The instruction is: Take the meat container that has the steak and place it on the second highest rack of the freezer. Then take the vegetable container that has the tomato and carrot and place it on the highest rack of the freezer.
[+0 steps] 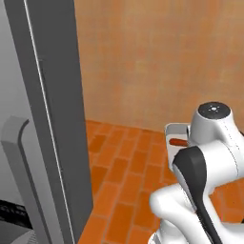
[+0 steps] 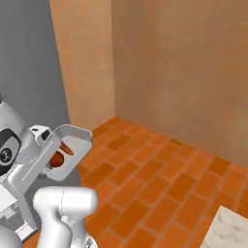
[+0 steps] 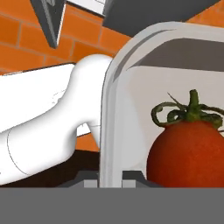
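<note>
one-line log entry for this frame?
phase: carrying | held: vegetable container with tomato and carrot | gripper: shut on container wall | freezer: door open

We see the freezer (image 1: 45, 119) cut off by the left base view's edges, its inside hidden. The arm covers most of the vegetable container (image 2: 72, 145); the carrot (image 2: 66, 148) shows only partly. In the hand view the tomato (image 3: 192, 153) runs off-frame, and the fingertips' grip is perhaps on the wall

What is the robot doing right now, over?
Gripper shut on vegetable container, held up off the brick floor. Tomato and carrot inside. Freezer door close on the left. Nothing blocking.
</note>
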You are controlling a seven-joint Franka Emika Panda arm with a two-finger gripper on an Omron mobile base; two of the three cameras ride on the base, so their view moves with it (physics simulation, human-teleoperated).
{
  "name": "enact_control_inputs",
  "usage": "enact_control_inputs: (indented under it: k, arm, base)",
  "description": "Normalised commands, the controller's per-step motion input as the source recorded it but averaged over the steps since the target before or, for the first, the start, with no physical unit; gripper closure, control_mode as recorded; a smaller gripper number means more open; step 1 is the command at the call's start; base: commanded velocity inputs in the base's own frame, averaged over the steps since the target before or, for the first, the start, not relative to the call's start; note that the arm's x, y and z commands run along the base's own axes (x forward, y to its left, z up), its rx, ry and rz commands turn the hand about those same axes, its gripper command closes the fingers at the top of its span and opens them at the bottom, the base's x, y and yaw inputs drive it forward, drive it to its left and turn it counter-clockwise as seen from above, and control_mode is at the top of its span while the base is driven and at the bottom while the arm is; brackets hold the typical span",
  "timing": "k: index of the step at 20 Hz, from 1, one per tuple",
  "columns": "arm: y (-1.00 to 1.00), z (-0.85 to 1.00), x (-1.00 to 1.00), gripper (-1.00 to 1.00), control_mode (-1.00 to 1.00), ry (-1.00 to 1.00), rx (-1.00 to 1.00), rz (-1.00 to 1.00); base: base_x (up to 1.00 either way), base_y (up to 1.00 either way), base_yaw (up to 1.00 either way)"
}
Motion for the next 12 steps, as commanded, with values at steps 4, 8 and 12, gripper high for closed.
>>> enact_control_inputs:
  k: [4, 8, 12]
  arm:
    - [0.0, 0.0, 0.0, 1.0, 1.0, 0.0, 0.0, 0.0]
    - [0.0, 0.0, 0.0, 1.0, 1.0, 0.0, 0.0, 0.0]
    - [0.0, 0.0, 0.0, 1.0, 1.0, 0.0, 0.0, 0.0]
  base:
    - [0.18, -0.03, 0.62]
    - [0.24, -0.14, 0.68]
    - [0.16, -0.34, 0.68]
